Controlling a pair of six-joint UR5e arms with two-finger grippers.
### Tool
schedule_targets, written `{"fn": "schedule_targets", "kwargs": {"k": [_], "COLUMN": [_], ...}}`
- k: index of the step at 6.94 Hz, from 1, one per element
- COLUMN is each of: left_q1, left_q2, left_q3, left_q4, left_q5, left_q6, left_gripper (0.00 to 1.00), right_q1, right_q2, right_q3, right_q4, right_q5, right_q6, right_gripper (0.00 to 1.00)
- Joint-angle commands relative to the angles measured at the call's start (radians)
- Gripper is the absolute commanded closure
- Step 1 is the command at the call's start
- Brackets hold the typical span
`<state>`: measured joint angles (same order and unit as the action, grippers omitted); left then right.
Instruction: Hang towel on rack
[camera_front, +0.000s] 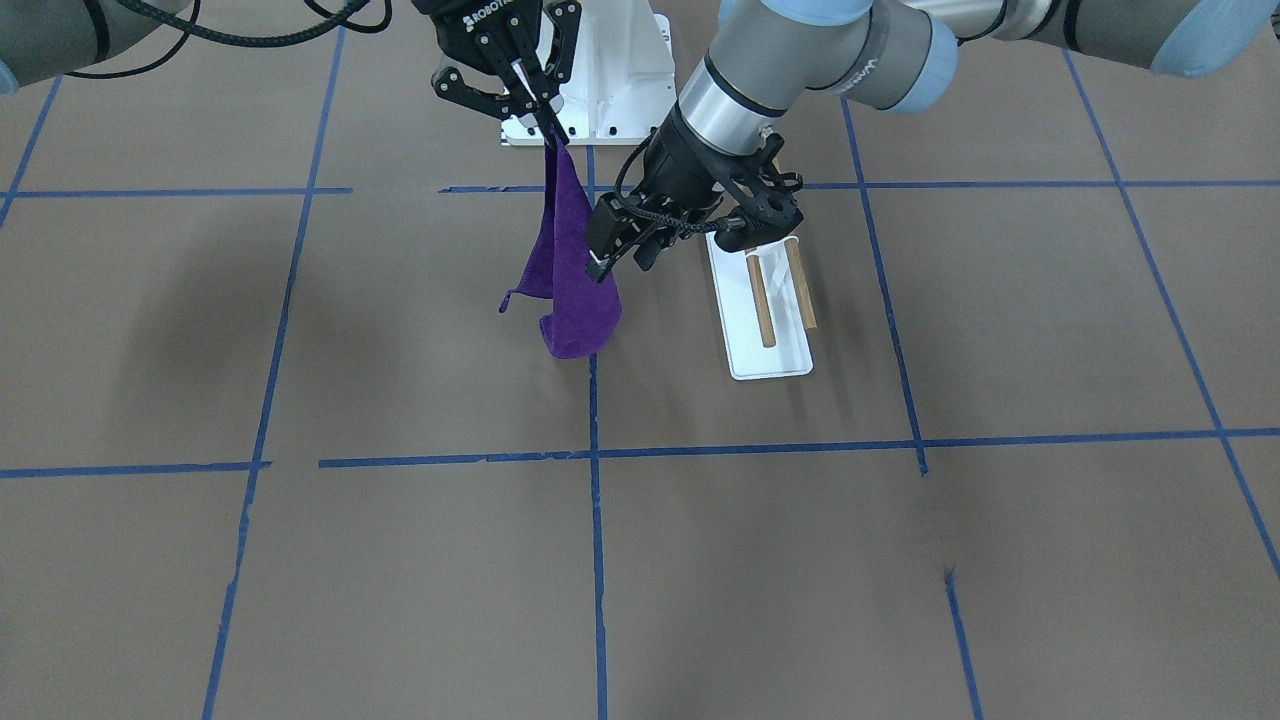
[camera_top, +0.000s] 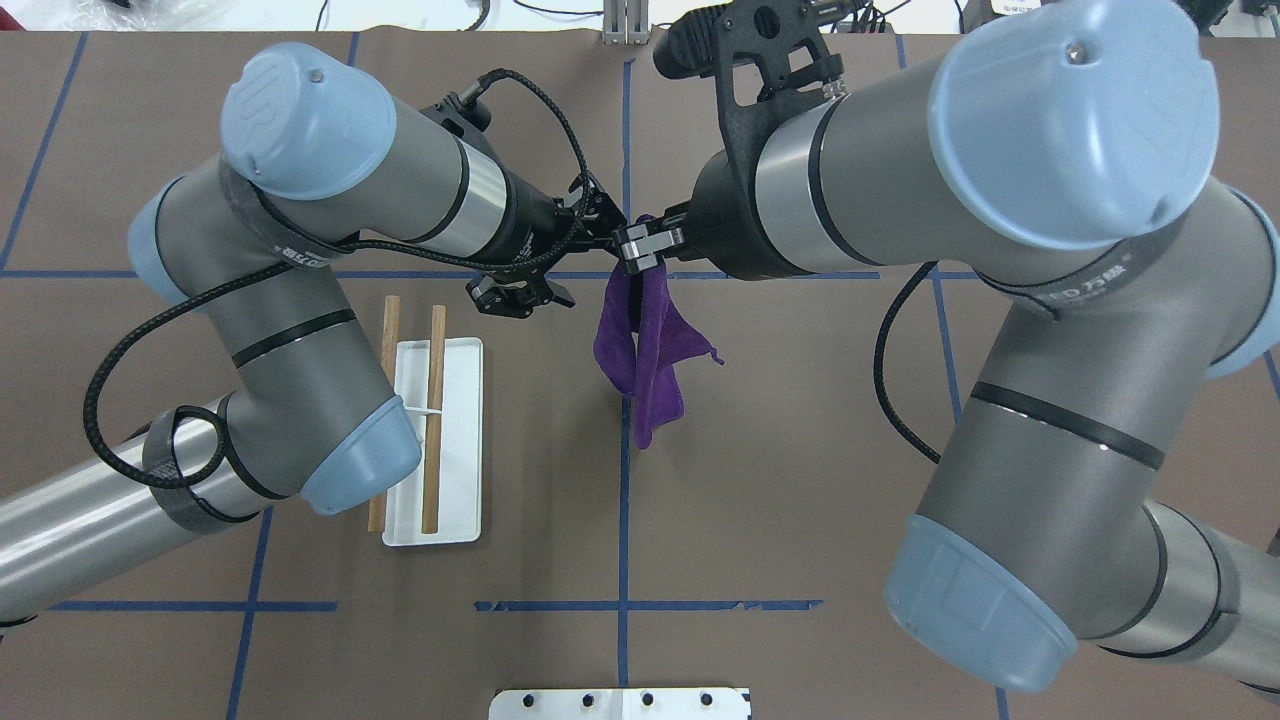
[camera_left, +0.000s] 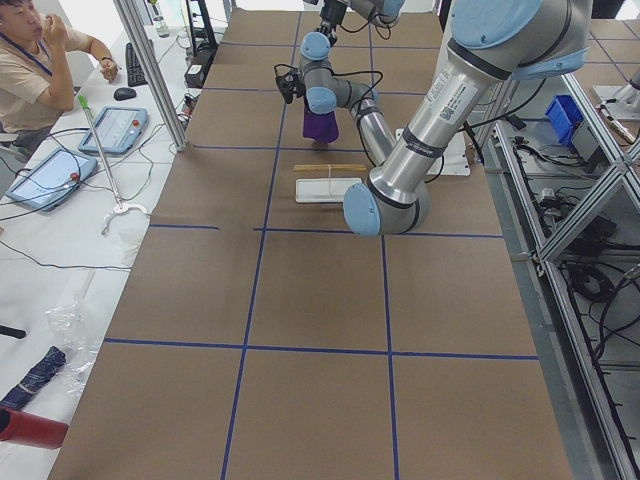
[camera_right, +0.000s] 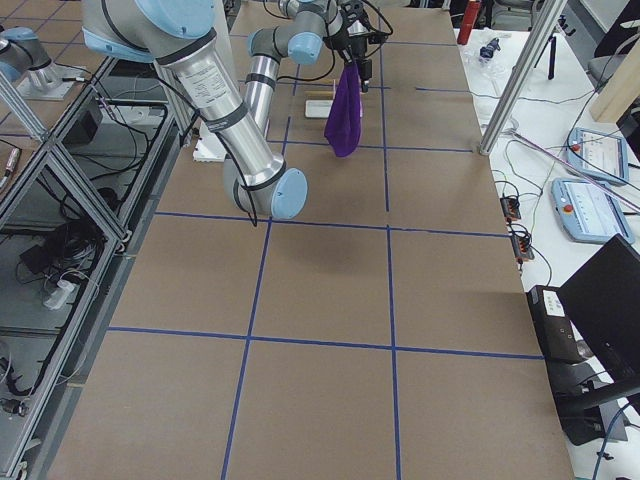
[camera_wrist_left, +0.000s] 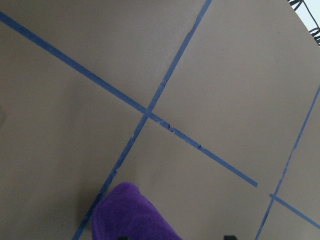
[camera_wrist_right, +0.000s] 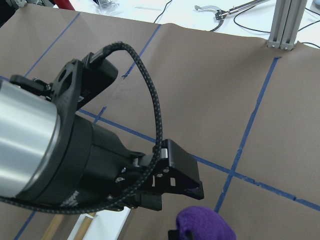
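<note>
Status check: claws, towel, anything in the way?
Right claw shut on towel, towel hanging free. Left claw open, empty, between towel and rack. Nothing on rack yet.

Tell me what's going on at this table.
The right gripper pinches the purple towel by its top edge, so the cloth hangs straight down. The left gripper is up against the hanging cloth partway down, and its jaws look open. The rack stands beside them with nothing on its rods yet.
</note>
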<state>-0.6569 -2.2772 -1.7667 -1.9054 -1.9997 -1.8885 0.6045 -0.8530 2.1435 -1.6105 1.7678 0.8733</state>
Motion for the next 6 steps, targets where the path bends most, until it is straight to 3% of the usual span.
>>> {"fn": "schedule_targets", "kwargs": {"k": [1, 2, 3, 4, 5, 6], "left_q1": [0.016, 0.02, 0.022, 0.022, 0.022, 0.022], "left_q2": [-0.008, -0.018, -0.024, -0.024, -0.022, -0.021], "left_q3": [0.0, 0.003, 0.003, 0.003, 0.003, 0.0], "left_q4": [0.006, 0.005, 0.005, 0.005, 0.005, 0.005], "left_q5": [-0.001, -0.001, -0.001, 0.001, 0.002, 0.002], "left_q6": [-0.015, -0.029, -0.034, -0.038, -0.041, -0.041], "left_gripper": [0.3, 0.3, 0.37, 0.54, 0.63, 0.9], "right_q1": [0.001, 0.0, -0.002, -0.002, -0.002, -0.002], "right_q2": [0.0, -0.01, -0.011, -0.011, -0.012, -0.015], "right_q3": [-0.001, -0.005, -0.005, -0.005, -0.005, -0.002], "right_q4": [0.004, 0.05, 0.058, 0.058, 0.058, 0.058], "right_q5": [-0.02, -0.027, -0.027, -0.027, -0.027, -0.027], "right_q6": [0.0, 0.0, 0.0, 0.0, 0.0, 0.0], "right_gripper": [1.0, 1.0, 1.0, 1.0, 1.0, 1.0]}}
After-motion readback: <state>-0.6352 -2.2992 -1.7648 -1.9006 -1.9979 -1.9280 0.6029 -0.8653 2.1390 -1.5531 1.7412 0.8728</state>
